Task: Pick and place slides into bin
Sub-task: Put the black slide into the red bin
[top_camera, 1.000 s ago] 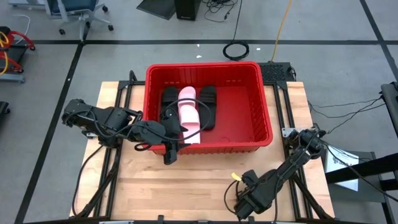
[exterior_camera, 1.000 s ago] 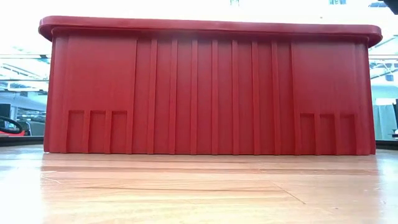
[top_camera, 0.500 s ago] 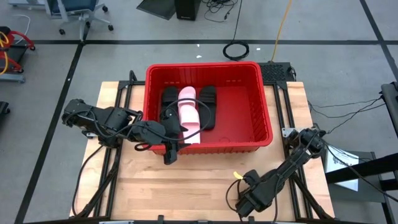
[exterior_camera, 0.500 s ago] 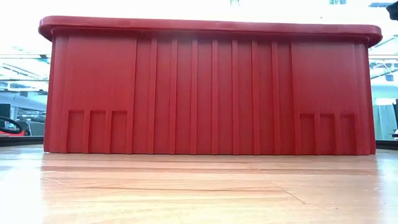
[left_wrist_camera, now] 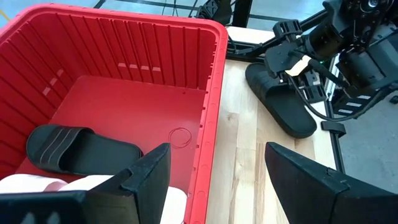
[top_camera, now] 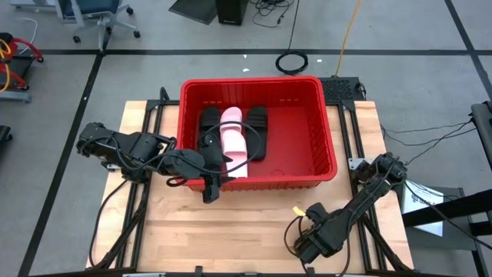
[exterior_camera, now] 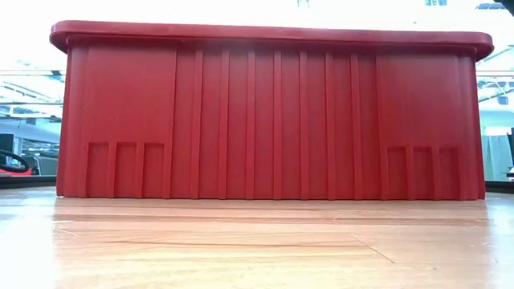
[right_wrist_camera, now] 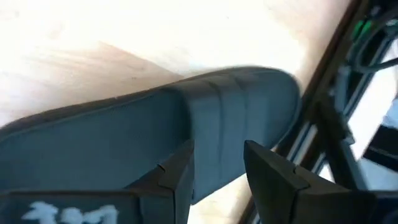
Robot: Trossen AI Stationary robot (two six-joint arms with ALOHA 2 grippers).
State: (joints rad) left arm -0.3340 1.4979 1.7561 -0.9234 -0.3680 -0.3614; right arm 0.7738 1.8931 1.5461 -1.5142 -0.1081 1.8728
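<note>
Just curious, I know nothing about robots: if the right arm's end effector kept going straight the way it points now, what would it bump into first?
Most likely the matte black slip-on sandal lying on the wooden table; the right end effector is already right over its strap, though how close is unclear.

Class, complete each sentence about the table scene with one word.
1. The bin holding the slides is coloured ___.
2. The palest slide lying inside the bin is ___.
3. The slide on the table, right at the right gripper, is coloured ___.
4. The left gripper, over the bin's near wall, has its fingers ___.

Missing words: red; pink; black; open.
</note>
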